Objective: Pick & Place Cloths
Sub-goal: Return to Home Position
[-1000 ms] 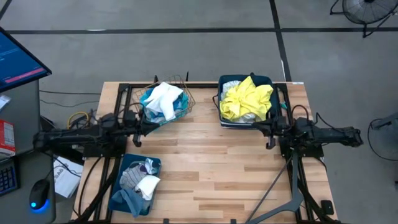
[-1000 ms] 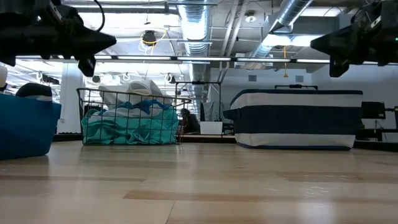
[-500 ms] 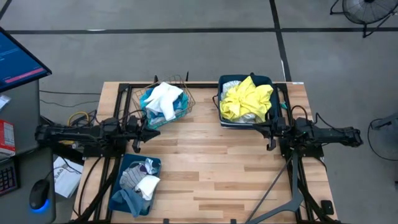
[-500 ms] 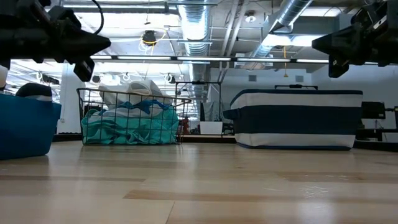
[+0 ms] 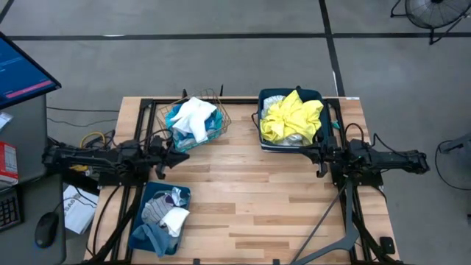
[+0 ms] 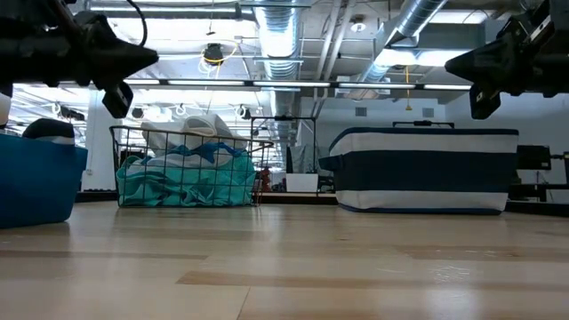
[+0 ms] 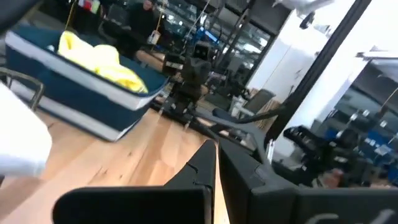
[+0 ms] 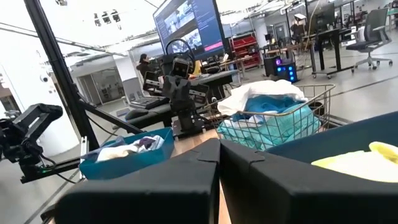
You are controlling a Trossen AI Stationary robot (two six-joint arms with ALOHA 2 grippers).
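the cloths [image 5: 193, 118] are all off the counter [image 5: 250, 199]: white and teal ones heaped in the wire basket [image 5: 224, 118], yellow ones in the far blue bin [image 5: 262, 140], socks in the near blue bin [image 5: 154, 193]. the left gripper [image 5: 174, 152] and right gripper [image 5: 307, 152] hang above bare wood, fingers pressed together on nothing. to home well, each arm should draw back slowly and level, clear of the rims beside it.
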